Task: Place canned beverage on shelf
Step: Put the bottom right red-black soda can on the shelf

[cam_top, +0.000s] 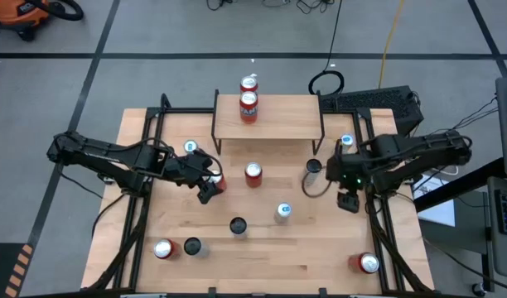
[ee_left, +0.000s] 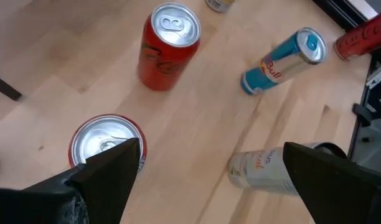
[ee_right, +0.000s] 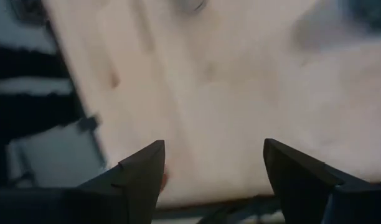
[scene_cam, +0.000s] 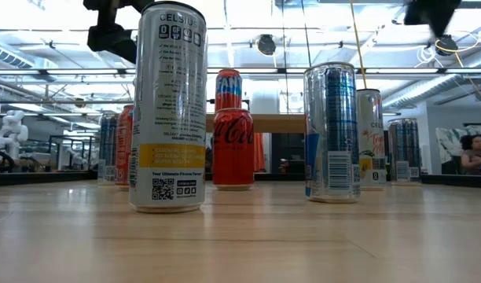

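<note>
The shelf (cam_top: 278,124) stands at the table's far middle, and two red cans (cam_top: 248,108) stand on its wooden top. One of them shows in the low view (scene_cam: 229,88). My left gripper (cam_top: 208,189) is open and raised over the table's left middle. A red can (ee_left: 103,140) stands upright below and beside one of its fingers, and I see no touch. My right gripper (cam_top: 347,200) is open and empty above bare wood near the table's right edge. It also shows in the right wrist view (ee_right: 212,168).
Several more cans stand about the table: a red cola can (cam_top: 253,174), a dark can (cam_top: 313,168), a blue-and-white can (cam_top: 283,213), black cans (cam_top: 238,225), and red cans near the front corners (cam_top: 163,248) (cam_top: 367,263). Black frame rails (cam_top: 378,223) run along both sides.
</note>
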Controlling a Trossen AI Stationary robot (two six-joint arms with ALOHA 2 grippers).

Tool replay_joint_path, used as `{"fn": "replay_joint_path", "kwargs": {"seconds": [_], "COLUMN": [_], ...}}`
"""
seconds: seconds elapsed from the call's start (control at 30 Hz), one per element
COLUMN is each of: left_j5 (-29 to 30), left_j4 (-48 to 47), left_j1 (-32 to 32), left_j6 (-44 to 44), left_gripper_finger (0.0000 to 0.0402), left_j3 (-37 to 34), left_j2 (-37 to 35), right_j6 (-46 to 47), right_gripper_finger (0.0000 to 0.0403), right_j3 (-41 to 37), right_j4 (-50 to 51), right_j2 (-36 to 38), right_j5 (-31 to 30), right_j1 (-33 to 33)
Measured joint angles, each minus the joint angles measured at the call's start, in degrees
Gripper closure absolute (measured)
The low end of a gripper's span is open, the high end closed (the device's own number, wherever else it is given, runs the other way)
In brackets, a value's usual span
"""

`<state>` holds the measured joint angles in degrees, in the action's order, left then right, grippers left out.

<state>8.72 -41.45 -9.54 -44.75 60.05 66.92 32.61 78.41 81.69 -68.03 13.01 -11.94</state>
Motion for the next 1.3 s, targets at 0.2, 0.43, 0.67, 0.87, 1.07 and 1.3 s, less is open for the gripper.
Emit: {"fn": "replay_joint_path", "kwargs": {"seconds": [0.2, 0.43, 0.67, 0.87, 1.07, 1.3], "left_j5": [-0.34, 0.11, 0.44, 0.62, 2.35, 3.55], "left_j4": [0.03, 0.01, -0.02, -0.02, -0.04, -0.04], "left_j1": [0.0, 0.02, 0.03, 0.06, 0.09, 0.09], "left_j6": [0.11, 0.68, 3.64, 3.61, 3.49, 3.23], "left_gripper_finger": [0.0004, 0.0004, 0.0004, 0.0004, 0.0004, 0.0004], "left_j3": [0.0, 0.0, 0.0, 0.0, 0.0, 0.0], "left_j2": [0.0, 0.02, 0.02, 0.02, 0.02, 0.02], "right_j6": [6.86, 13.71, 14.99, 19.51, 24.39, 30.71], "right_gripper_finger": [0.0151, 0.0151, 0.0147, 0.01, 0.0048, 0.0028], "right_j3": [-0.02, -0.02, -0.02, -0.02, -0.09, -3.96], "right_j4": [0.88, -2.03, -9.86, -11.55, -11.71, -15.73], "right_j2": [0.33, 0.28, 0.28, -1.06, -2.8, -3.41], "right_j5": [3.43, 2.54, -0.2, -2.82, -5.63, -5.51], "right_j1": [-7.63, -14.27, -23.33, -29.17, -34.84, -40.78]}}
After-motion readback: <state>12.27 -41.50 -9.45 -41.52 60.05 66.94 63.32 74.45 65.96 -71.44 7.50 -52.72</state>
